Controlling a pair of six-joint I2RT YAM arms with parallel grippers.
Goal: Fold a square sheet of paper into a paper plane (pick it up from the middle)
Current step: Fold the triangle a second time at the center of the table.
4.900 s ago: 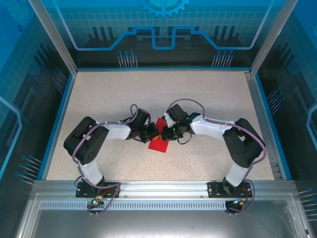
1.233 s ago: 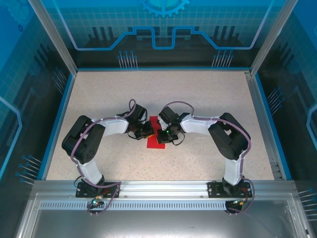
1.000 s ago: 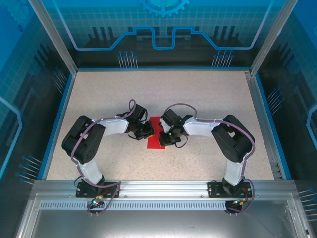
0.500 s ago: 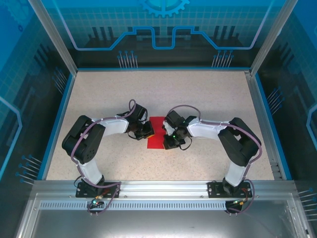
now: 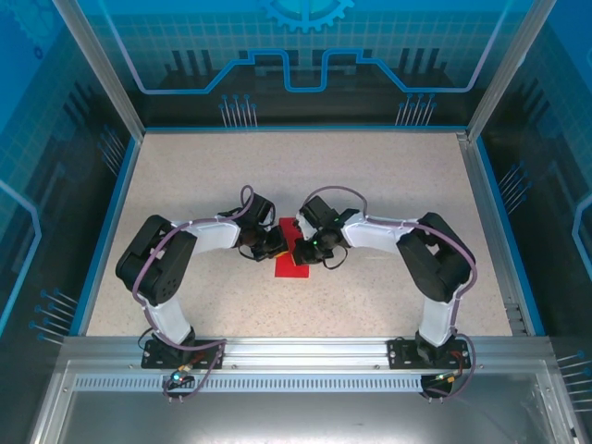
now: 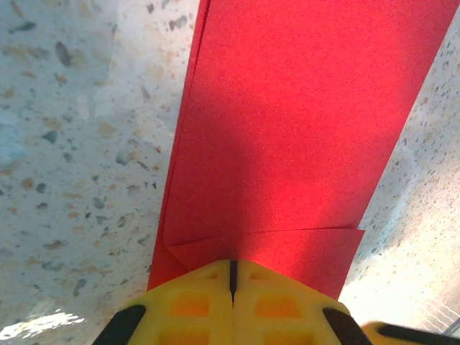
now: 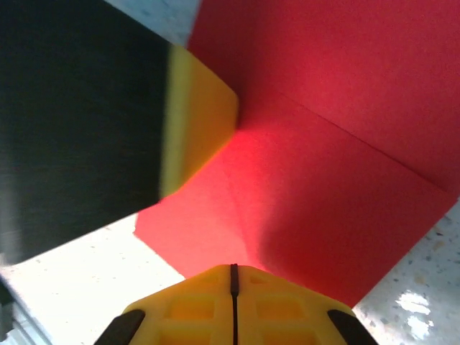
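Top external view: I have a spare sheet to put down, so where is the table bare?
Bare table runs from the far blue rim to the left arm and right arm, and again between their bases. Crowded middle: left gripper and right gripper meet at the folded red paper.

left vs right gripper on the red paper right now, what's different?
Left gripper meets the paper about midway along its length, by a flap edge that crosses it; right gripper meets it beside a diagonal crease. Left gripper reaches in from the paper's left, right gripper from its right. Both are shut, tips over the paper.
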